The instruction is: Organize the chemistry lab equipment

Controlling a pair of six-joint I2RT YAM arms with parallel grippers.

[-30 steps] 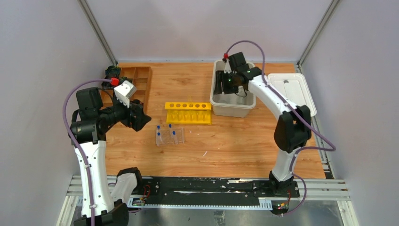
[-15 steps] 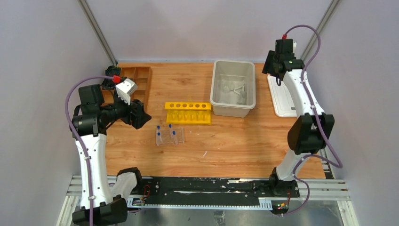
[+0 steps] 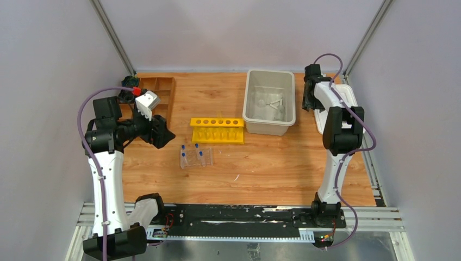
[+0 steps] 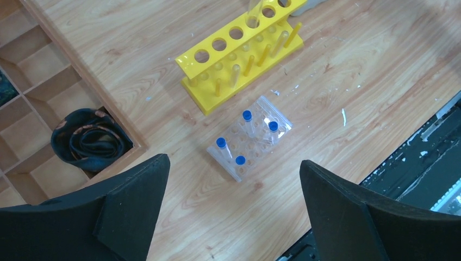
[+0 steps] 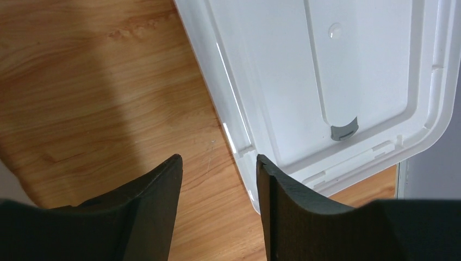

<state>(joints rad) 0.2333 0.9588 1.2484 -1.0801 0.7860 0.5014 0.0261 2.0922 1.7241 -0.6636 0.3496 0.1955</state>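
A clear plastic rack (image 3: 195,157) (image 4: 249,142) with several blue-capped tubes (image 4: 247,115) stands on the wooden table in front of a yellow tube rack (image 3: 217,130) (image 4: 242,51). Small white pieces lie in the white bin (image 3: 255,117); they are too small to tell apart. My left gripper (image 3: 163,133) (image 4: 234,160) hangs open above and left of the clear rack, holding nothing. My right gripper (image 3: 308,104) (image 5: 217,163) is open and empty, low over the left edge of the white lid (image 3: 321,120) (image 5: 326,65).
A brown wooden compartment tray (image 3: 157,95) (image 4: 32,81) sits at the back left, with a dark coiled thing (image 4: 89,142) in one compartment. One clear tube (image 4: 254,11) stands in the yellow rack. Cage walls close in left and right.
My right arm has come up out of the white bin, swung right and folded down beside the lid. The left arm has hardly moved.
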